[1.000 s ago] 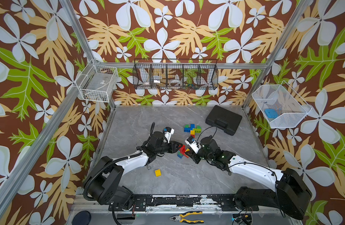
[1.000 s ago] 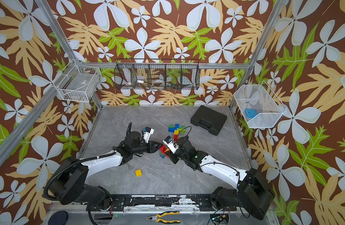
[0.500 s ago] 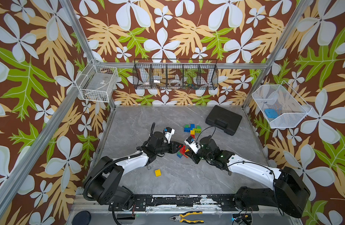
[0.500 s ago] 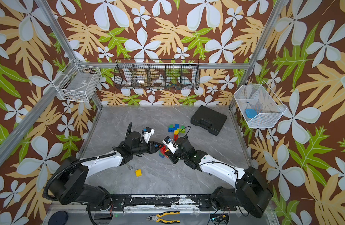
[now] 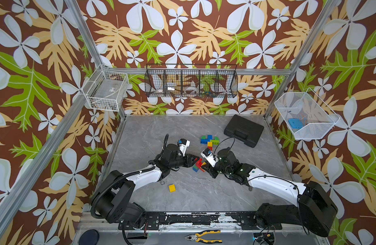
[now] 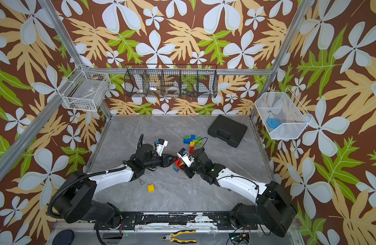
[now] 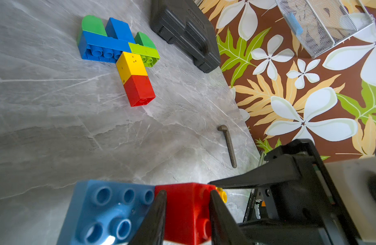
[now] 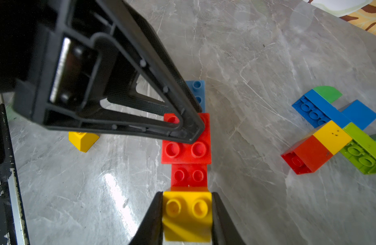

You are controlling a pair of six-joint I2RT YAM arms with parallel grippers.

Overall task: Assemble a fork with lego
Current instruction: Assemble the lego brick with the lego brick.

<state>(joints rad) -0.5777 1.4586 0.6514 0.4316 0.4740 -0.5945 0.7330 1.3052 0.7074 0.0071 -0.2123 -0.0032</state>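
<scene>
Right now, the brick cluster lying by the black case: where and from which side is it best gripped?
Grip the yellow-red stem, coming straight down and closing across its two flat long sides. The cluster lies flat on the table, and the stem juts clear of the blue-green crossbar with bare table either side. The crossbar end is wider and stepped, likely a poorer hold.
</scene>
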